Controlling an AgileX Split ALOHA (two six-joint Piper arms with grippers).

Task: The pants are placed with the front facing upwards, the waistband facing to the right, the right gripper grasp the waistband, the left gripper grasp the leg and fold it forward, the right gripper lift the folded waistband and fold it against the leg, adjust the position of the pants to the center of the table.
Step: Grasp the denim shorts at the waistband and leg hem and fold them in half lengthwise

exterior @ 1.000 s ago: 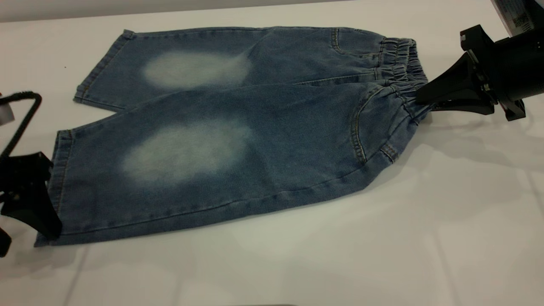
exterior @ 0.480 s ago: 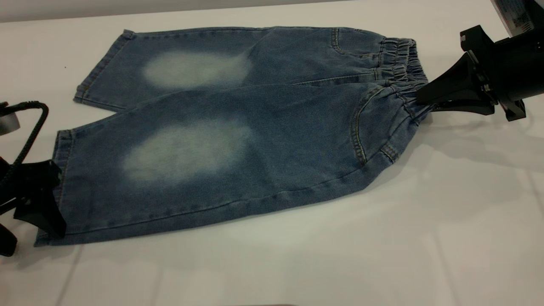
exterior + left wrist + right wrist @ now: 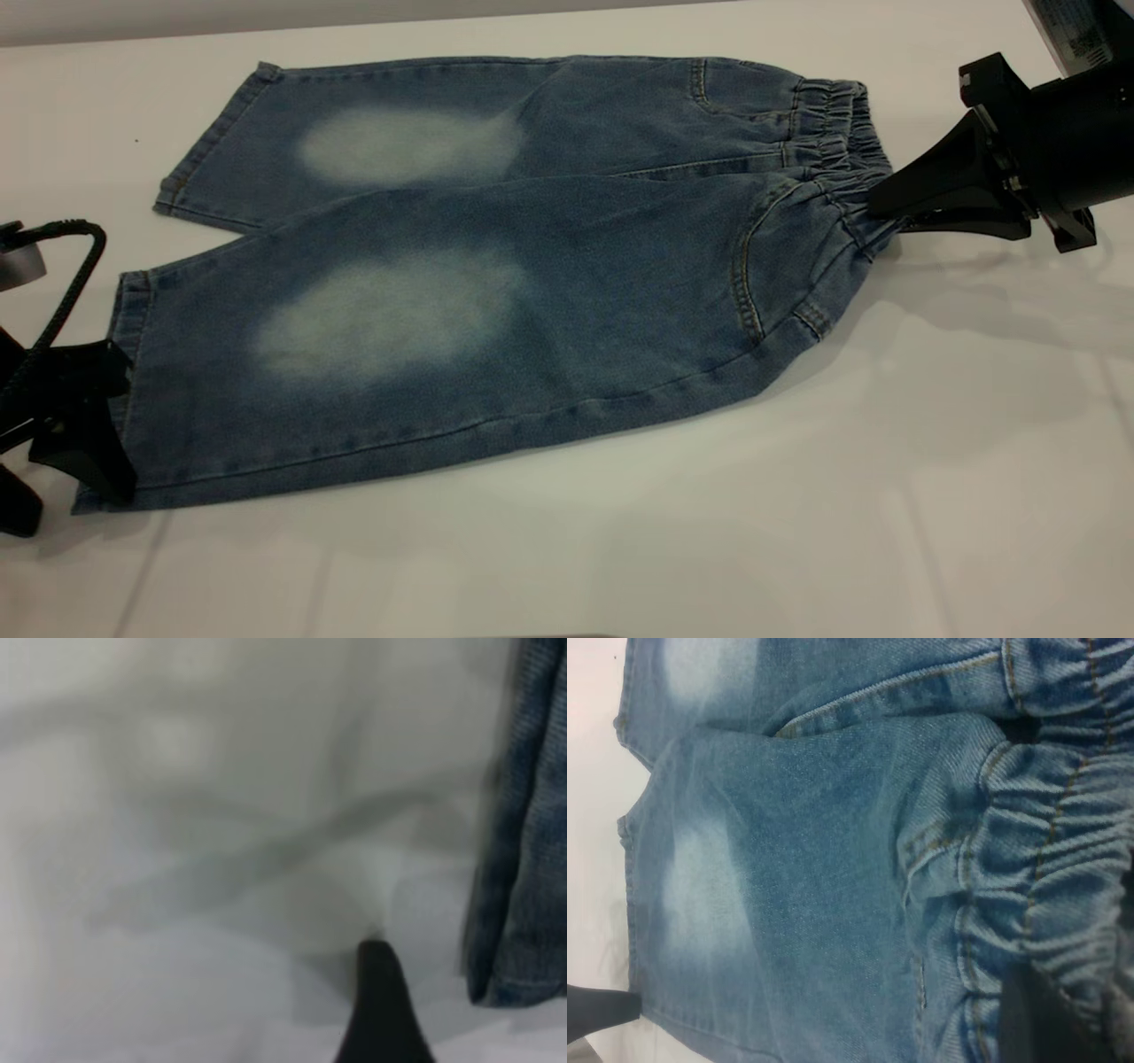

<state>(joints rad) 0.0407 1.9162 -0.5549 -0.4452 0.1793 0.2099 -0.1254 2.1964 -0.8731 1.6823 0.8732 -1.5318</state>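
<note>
Here the pants (image 3: 496,275) lie front up on the table (image 3: 797,496), both legs spread flat with a pale faded oval on each, the near leg overlapping the far one along the middle. Their waistband (image 3: 837,142), gathered and ruffled, forms the end that meets the right gripper (image 3: 873,208). That gripper's tapered black fingers are clenched on the near part of the waistband, and the denim there is drawn into puckers toward the fingertips and raised slightly off the table, casting a shadow below. In the right wrist view the ruffled band (image 3: 1045,886) fills the space just ahead of the dark finger, with the front pocket seam beyond it.

At the far end from that gripper, the left gripper (image 3: 84,443) sits low on the table, against the hem of the near leg. One black finger (image 3: 381,1010) shows in its wrist view, resting on the white surface just beside the hem edge; the gripper is parted; whether it is closing cannot be told.
</note>
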